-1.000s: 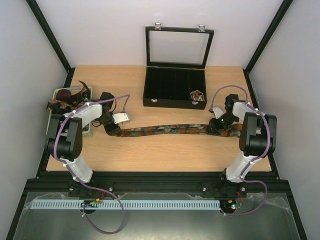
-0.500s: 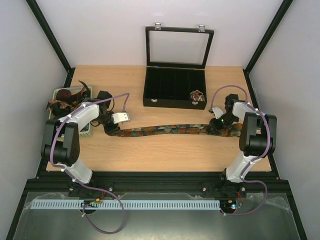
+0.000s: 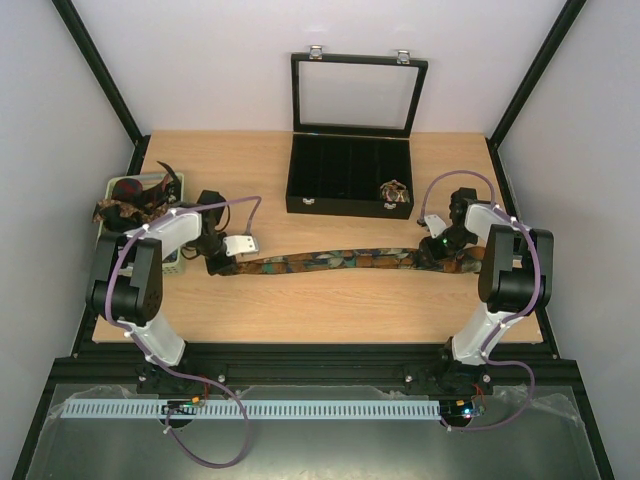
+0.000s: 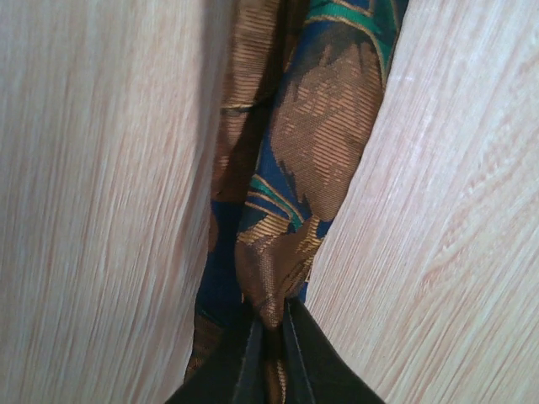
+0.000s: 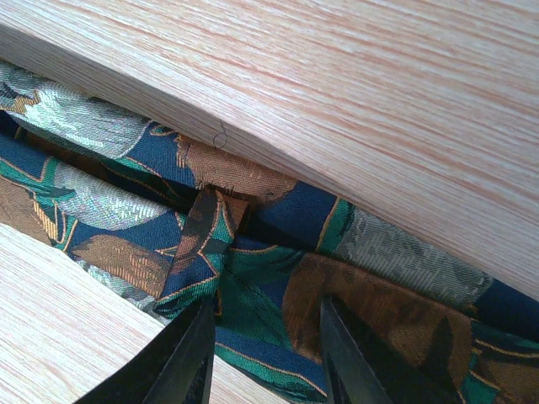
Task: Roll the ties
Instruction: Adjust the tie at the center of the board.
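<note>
The right hand spreads its two black fingers over the patterned tie on the wooden table.

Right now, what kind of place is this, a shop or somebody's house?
Most likely a robot test bench in a lab. A left arm and right arm are bolted at the edge of a wooden table, with a tie stretched between them, and plain white walls in a black frame close it in.

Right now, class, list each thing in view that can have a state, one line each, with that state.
long tie, unrolled, stretched flat between the grippers
left gripper, shut on the long tie's end
right gripper, open, straddling its other end
box lid, open, upright
rolled tie, rolled, in the box's rightmost compartment
tie heap, unrolled, bunched in the basket
</note>
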Available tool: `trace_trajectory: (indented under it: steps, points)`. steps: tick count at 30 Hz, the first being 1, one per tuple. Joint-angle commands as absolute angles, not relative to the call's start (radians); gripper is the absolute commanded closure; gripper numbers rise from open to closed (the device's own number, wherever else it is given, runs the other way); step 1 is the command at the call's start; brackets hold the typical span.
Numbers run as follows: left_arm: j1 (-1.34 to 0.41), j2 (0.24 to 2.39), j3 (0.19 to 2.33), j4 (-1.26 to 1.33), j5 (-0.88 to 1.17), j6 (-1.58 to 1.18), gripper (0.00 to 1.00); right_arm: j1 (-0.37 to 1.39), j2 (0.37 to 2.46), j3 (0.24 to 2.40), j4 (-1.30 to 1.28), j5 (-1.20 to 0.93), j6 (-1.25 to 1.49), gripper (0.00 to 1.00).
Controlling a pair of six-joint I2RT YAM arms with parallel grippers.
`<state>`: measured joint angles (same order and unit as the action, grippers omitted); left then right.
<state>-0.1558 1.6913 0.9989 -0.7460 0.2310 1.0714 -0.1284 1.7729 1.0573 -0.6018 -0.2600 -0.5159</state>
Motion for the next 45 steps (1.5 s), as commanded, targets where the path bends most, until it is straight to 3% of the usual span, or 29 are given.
trace_trajectory:
  steps: [1, 6, 14, 19, 23, 35, 41, 45]
  points:
    - [-0.139, 1.698, 1.04, -0.787, 0.251, 1.043, 0.97, -0.141, 1.844, 1.013, -0.593, -0.121, -0.54, 0.64]
    - [-0.045, 1.684, 1.123, -0.815, 0.402, 0.96, 0.98, -0.145, 1.842, 1.014, -0.595, -0.121, -0.547, 0.65]
    - [-0.045, 1.74, 1.057, -0.759, 0.323, 0.951, 0.93, -0.146, 1.832, 1.058, -0.635, -0.192, -0.52, 0.65]
    - [-0.048, 1.752, 1.07, -0.748, 0.312, 0.93, 0.48, -0.146, 1.772, 1.14, -0.714, -0.318, -0.486, 0.56]
    - [-0.06, 1.736, 1.119, -0.751, 0.317, 0.905, 0.39, -0.185, 1.723, 1.252, -0.79, -0.382, -0.433, 0.46]
    - [-0.251, 1.752, 1.131, -0.682, 0.299, 0.803, 0.34, -0.562, 1.791, 1.281, -0.857, -0.314, -0.329, 0.42]
    - [-0.261, 1.757, 1.127, -0.665, 0.305, 0.781, 0.34, -0.61, 1.807, 1.261, -0.827, -0.325, -0.276, 0.32]
    - [-0.26, 1.757, 1.12, -0.653, 0.314, 0.768, 0.34, -0.609, 1.893, 1.277, -0.882, -0.45, -0.266, 0.31]
